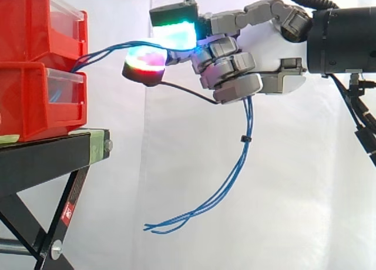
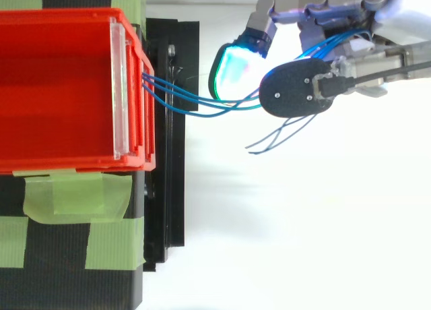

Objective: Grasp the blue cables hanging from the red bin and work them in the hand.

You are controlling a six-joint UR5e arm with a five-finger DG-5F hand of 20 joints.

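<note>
Holding blue cables (image 1: 245, 129) in curled hand (image 1: 265, 51) | running from red bin (image 2: 60, 19) | tails dangling below palm

The robot's hand (image 1: 267, 50) has a smooth white palm shell and fingers (image 1: 235, 63) built of blocky grey metal segments. Its thick fingertip pads (image 1: 175, 32) glow green and cyan, one also red and magenta. One pad's black oval back (image 2: 296, 91) carries small silver screws. At the right, the wrist (image 1: 346, 41) is a matte black cylinder.

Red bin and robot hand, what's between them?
The blue cables span it, running from the red bin to the hand, which is curled round them; side and top views both show this.
</note>
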